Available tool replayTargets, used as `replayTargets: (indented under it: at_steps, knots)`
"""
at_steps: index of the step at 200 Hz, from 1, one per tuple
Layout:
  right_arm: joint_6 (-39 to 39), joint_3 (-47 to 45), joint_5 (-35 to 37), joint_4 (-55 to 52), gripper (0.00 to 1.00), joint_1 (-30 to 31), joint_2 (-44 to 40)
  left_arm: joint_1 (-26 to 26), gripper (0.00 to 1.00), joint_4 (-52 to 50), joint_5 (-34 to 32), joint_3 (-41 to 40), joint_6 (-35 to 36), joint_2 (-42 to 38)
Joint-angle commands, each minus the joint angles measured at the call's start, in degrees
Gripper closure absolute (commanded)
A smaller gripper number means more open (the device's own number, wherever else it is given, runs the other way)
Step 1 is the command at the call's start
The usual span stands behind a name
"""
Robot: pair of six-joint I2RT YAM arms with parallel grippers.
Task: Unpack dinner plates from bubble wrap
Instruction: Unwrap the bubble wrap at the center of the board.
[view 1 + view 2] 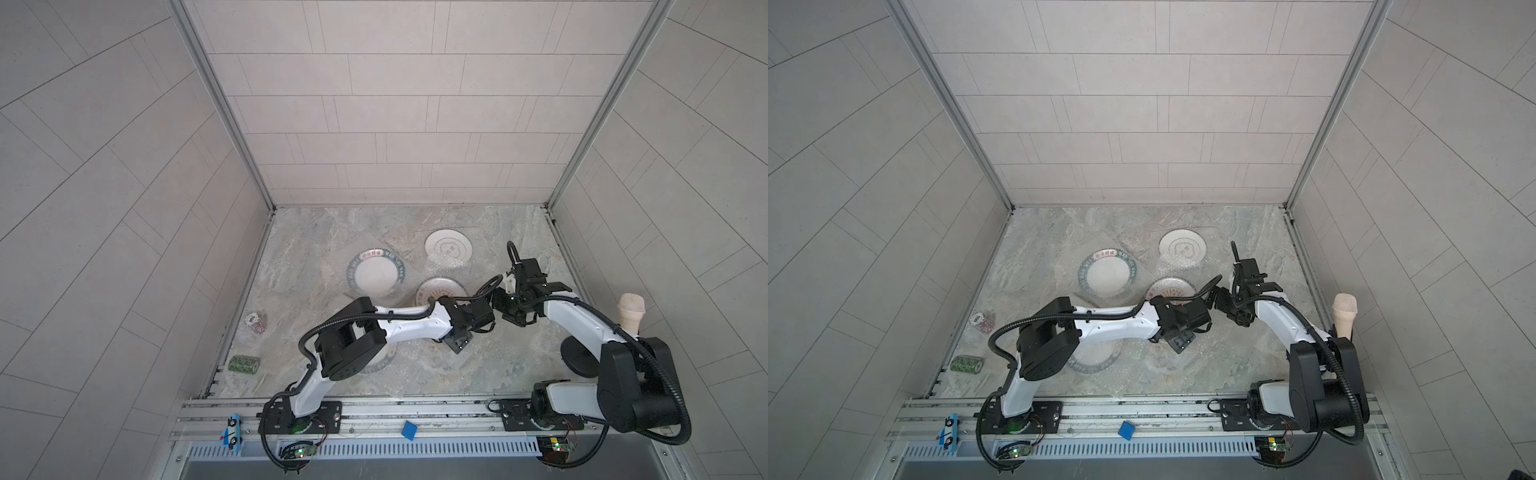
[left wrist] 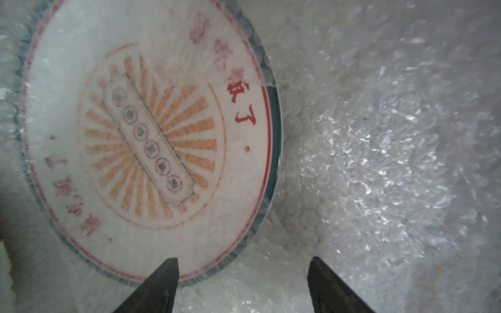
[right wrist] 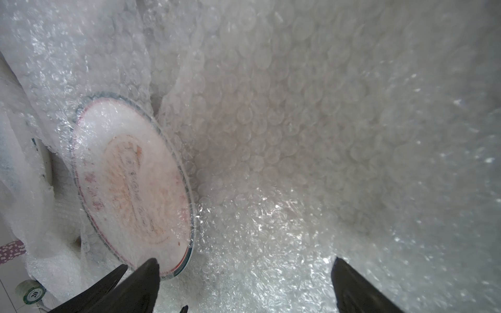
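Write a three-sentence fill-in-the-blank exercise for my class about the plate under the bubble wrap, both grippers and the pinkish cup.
1. The plate beneath the bubble wrap has an ______ sunburst centre.
2. The left gripper and the right gripper both have their jaws ______.
3. The pinkish cup stands on the robot's ______ side.

Missing words: orange; open; right.

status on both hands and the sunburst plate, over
Left hand open, empty. Right hand open, empty. Sunburst plate mostly under bubble wrap. Both hands crowd it.
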Motion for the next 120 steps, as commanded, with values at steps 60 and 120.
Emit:
replayTargets:
  at_steps: [60, 120]
  knots:
    - [-0.13, -0.28, -0.82, -0.29, 0.01, -0.19, -1.19, -0.96, 0.2, -2.46, -8.1, 3.51, -2.42, 3.57]
    - [-0.1, 0.03, -1.13, 0.1, 0.01, -0.33, -0.66, -0.85, 0.37, -4.56, -13.09, 3.55, -4.67, 2.09]
